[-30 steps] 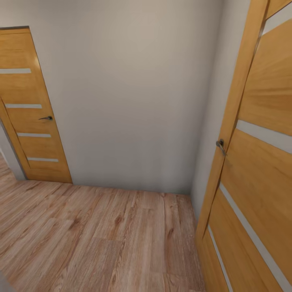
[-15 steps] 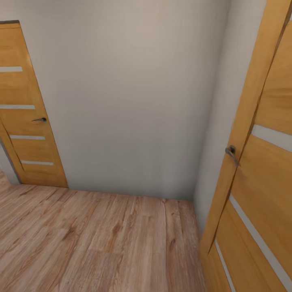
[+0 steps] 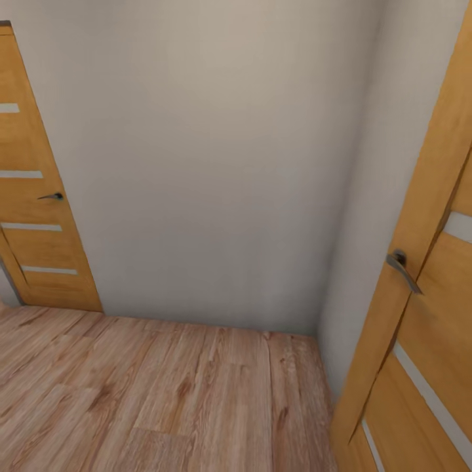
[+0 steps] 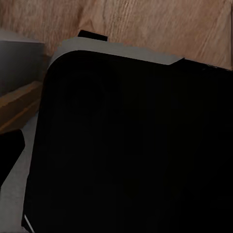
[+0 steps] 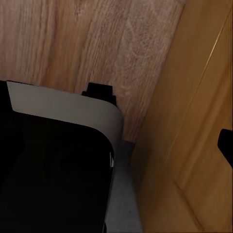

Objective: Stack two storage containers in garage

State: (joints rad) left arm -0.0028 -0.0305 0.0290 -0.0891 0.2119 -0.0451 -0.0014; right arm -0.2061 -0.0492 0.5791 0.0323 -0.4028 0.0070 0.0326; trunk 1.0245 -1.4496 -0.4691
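Light wood-plank flooring [image 3: 164, 393] underfoot.

Pale grey wall [image 3: 216, 164], plain, unpatterned. Light brown wood-plank floor [image 3: 164, 400], grained, with darker reddish streaks. Two honey-orange wooden doors: left door [image 3: 26, 216] crossed by pale horizontal strips, right door [image 3: 426, 314] with similar pale strips. Dark grey metal handles [image 3: 401, 267] on both. In wrist views, black robot body [image 4: 131, 145] edged in light grey; same brown planks [image 5: 92, 43] behind.

Light wood-plank flooring [image 3: 164, 393] running up to plain pale wall [image 3: 210, 164], two wooden doors.
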